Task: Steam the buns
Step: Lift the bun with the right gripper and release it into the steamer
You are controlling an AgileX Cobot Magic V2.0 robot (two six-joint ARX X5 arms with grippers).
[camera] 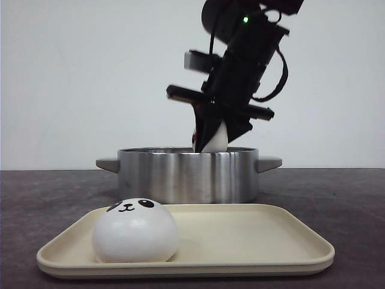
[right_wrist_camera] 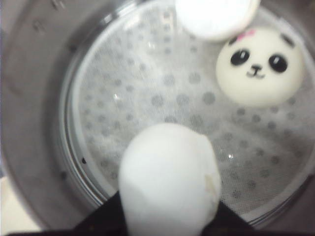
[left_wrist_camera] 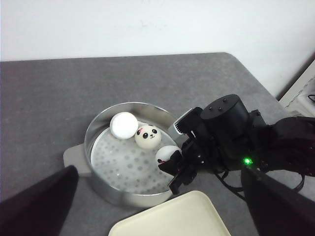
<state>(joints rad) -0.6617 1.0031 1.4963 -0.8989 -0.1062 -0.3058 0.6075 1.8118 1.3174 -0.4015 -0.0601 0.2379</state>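
- The front view shows one panda-faced bun (camera: 135,232) on the cream tray (camera: 252,241), on its left part, and the right gripper (camera: 210,139) coming down into the steel pot (camera: 187,174) with a white bun (camera: 215,139) pinched between its black fingers; the pot's inside is hidden there
- The left wrist view looks down into the pot (left_wrist_camera: 98,147); two buns lie on the dotted white liner (left_wrist_camera: 118,162): a plain-looking white one (left_wrist_camera: 123,125) and, touching it, one face-up with a pink mark at its ear (left_wrist_camera: 147,136); the held bun (left_wrist_camera: 167,155) is over the pot's inner edge, beside the right gripper (left_wrist_camera: 178,167); a corner of the tray (left_wrist_camera: 172,216) shows
- The right wrist view shows the held bun (right_wrist_camera: 170,182) squeezed by the jaws, above the liner (right_wrist_camera: 147,98), apart from the other two (right_wrist_camera: 216,17) (right_wrist_camera: 260,66)
- Count: four buns; one pot; one tray; two in the pot, one gripped, one on the tray
- Left gripper: only dark blurred shapes (left_wrist_camera: 37,206) at the edge of its own view; jaws wide open
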